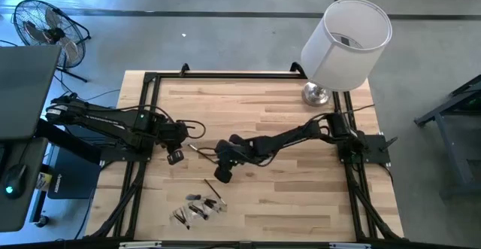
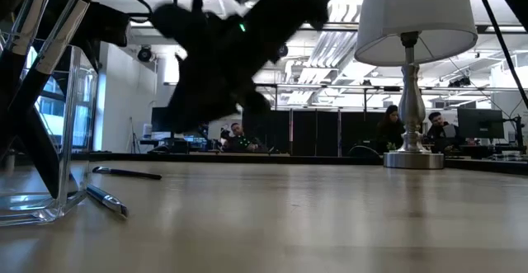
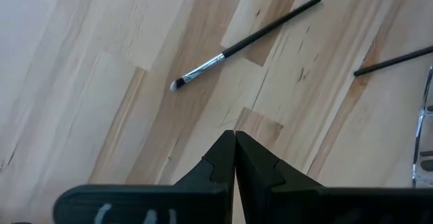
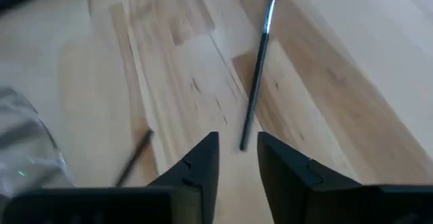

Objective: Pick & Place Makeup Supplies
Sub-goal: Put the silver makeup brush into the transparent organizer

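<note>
Landmark: the table lamp (image 1: pixel 347 42), standing at the wooden table's (image 1: pixel 285 106) far right corner.
Left gripper (image 1: pixel 175 156): well to the left of the lamp and nearer the front; its wrist view shows the two fingers (image 3: pixel 220 160) pressed together with nothing between them.
Right gripper (image 1: pixel 223 174): left of the lamp and nearer the front, just right of the left gripper; its wrist view shows the fingers (image 4: pixel 203 160) a narrow gap apart, empty, with one end of a brush just past the tips.
Loose brush (image 3: pixel 243 42): lies flat between the two grippers; silver ferrule and pale tip at one end, dark handle at the other; seen again in the right wrist view (image 4: pixel 257 82).
Second brush (image 1: pixel 213 188): lies slantwise nearer the front edge, far from the lamp.
Clear container (image 1: pixel 198 208): by the front edge, holding more brushes; their count cannot be told.
High view only: both arms' places on the table.
Low view only: the clear container's wall (image 2: pixel 33 190) close up, a brush (image 2: pixel 125 172) lying flat beyond it, people (image 2: pixel 392 129) seated in the room behind the lamp.
</note>
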Controlling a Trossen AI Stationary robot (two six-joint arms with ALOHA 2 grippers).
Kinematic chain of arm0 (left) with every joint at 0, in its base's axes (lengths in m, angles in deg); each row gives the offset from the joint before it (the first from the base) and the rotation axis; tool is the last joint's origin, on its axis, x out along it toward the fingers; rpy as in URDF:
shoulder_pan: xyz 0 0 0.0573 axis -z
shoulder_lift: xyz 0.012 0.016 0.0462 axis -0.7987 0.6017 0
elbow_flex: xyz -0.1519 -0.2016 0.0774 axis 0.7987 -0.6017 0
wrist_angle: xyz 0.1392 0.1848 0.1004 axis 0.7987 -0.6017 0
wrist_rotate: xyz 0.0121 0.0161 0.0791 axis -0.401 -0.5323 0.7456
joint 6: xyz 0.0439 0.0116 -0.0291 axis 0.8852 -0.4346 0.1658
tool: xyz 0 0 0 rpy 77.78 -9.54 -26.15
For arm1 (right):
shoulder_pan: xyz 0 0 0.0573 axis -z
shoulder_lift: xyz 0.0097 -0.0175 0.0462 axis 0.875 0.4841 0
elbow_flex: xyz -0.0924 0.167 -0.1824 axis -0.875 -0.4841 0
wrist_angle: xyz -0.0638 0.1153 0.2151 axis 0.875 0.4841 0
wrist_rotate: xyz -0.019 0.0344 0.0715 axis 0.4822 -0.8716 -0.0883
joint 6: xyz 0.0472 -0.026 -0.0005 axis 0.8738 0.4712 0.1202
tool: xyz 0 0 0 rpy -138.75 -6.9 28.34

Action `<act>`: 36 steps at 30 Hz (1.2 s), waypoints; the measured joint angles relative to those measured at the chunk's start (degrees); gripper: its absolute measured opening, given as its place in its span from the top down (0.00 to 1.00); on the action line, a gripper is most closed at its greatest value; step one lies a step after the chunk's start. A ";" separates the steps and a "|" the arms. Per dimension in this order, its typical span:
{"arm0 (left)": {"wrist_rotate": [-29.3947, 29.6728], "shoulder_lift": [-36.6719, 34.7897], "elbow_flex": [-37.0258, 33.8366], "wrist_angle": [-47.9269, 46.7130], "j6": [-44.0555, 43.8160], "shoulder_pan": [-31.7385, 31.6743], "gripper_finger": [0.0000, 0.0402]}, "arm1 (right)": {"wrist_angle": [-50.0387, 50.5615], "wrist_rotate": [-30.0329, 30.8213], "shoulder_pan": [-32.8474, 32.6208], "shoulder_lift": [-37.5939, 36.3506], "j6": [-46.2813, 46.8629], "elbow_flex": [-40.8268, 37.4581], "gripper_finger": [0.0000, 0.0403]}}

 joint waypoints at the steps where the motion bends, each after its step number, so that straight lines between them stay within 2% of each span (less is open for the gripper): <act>1: -0.02 0.00 0.00 0.00 -0.30 0.00 0.98 | -1.44 0.04 -0.02 0.00 -0.93 -1.37 0.74; 7: 0.02 0.00 0.00 -0.07 -0.99 0.00 0.98 | -5.40 0.35 -0.01 0.02 -5.57 -5.33 0.70; 14: 0.46 0.00 0.00 -0.05 -1.02 -0.03 0.98 | -9.84 2.51 0.03 0.65 -8.76 -5.39 0.70; 18: 0.87 0.00 0.02 -0.07 -1.26 -0.04 0.98 | -11.87 1.01 0.03 3.95 -8.15 -3.73 0.70; 23: 0.68 0.02 0.02 -0.44 -1.65 -0.04 0.98 | -4.98 4.62 -0.19 7.60 -9.13 3.07 0.70; 28: 0.66 0.02 0.02 -0.54 -2.08 -0.04 0.98 | 2.66 4.25 0.22 10.67 -8.75 8.19 0.70; 32: 0.65 0.02 0.02 -0.66 -2.31 -0.04 0.98 | 9.54 1.33 0.78 11.23 -8.93 9.57 0.70; 36: 1.36 0.02 0.02 -0.60 -2.22 -0.04 0.98 | 15.68 0.12 0.80 10.98 -11.77 9.10 0.80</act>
